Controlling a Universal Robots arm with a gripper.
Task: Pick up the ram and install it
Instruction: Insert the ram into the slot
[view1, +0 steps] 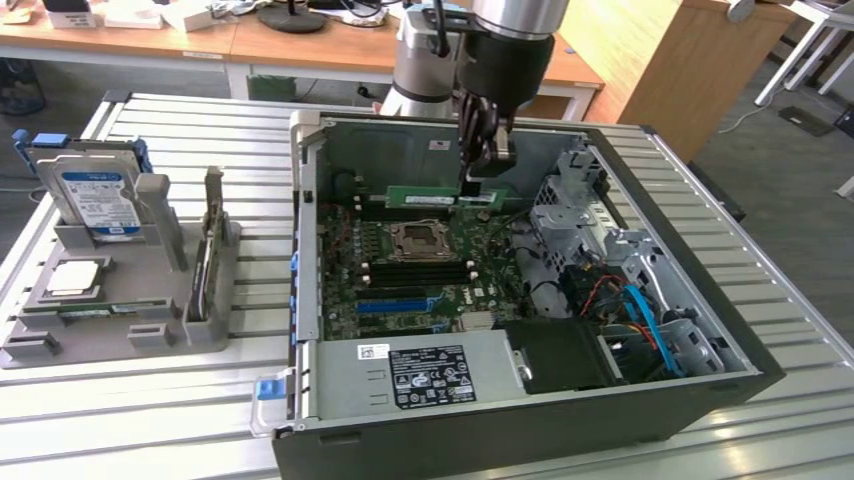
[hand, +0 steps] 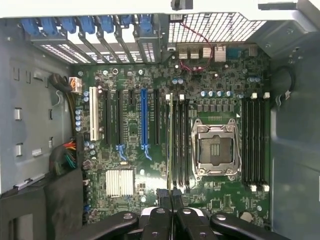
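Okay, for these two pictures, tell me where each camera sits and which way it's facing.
Exterior view: off the arm, raised beside the open computer case, looking down at a slant into it; the arm and the gripper, shut on the ram, show.
Wrist view: on the wrist, facing straight down along the gripper onto the motherboard; its black fingers show.
Shared: gripper, ram seen edge-on, empty CPU socket.

We hung our arm (view1: 507, 60) straight down, wrist vertical, with our hand (view1: 483, 172) pointed downward and its two fingers (hand: 164, 196) pinched almost together on the ram (view1: 434, 195).
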